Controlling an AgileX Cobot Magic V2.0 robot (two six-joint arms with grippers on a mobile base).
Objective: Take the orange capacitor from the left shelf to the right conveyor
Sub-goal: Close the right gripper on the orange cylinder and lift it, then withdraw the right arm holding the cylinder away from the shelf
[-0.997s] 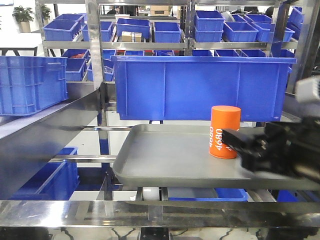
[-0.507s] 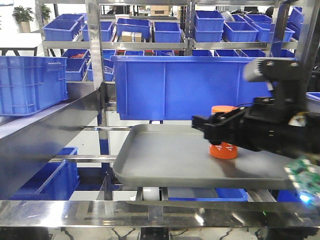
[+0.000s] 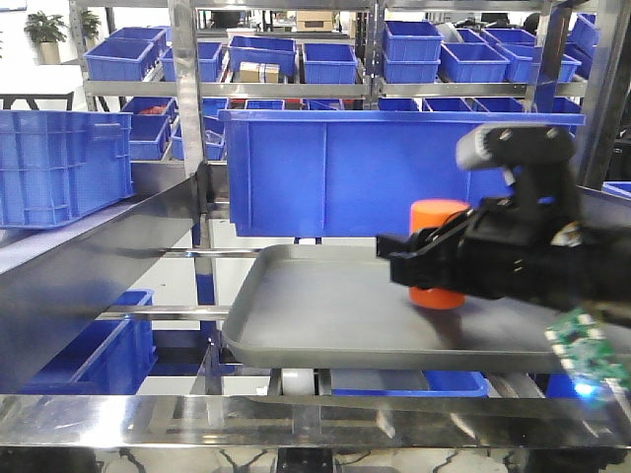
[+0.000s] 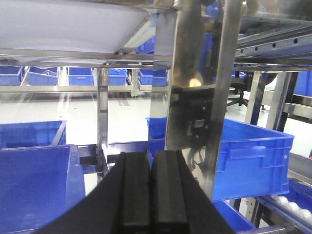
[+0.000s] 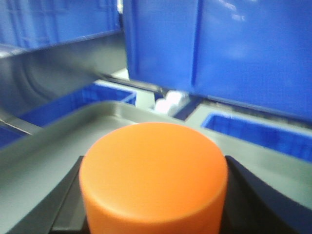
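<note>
The orange capacitor (image 3: 439, 215) is held upright just above the grey metal tray (image 3: 315, 315) of the left shelf, towards the tray's right side. My right gripper (image 3: 414, 261) reaches in from the right, and its black body hides the capacitor's middle. In the right wrist view the capacitor (image 5: 153, 170) fills the space between the two black fingers (image 5: 68, 195), which press on both of its sides. My left gripper (image 4: 150, 165) is shut and empty, facing a steel post and blue bins. The right conveyor is out of view.
A large blue bin (image 3: 345, 172) hangs just behind and above the tray. A blue crate (image 3: 59, 163) sits on a sloping steel rack at the left. A steel rail (image 3: 296, 419) crosses the foreground. More blue bins fill the back shelves.
My right arm has swung in from the right over the tray and its fingers have closed round the capacitor. The capacitor now sits slightly higher and further left in the picture.
</note>
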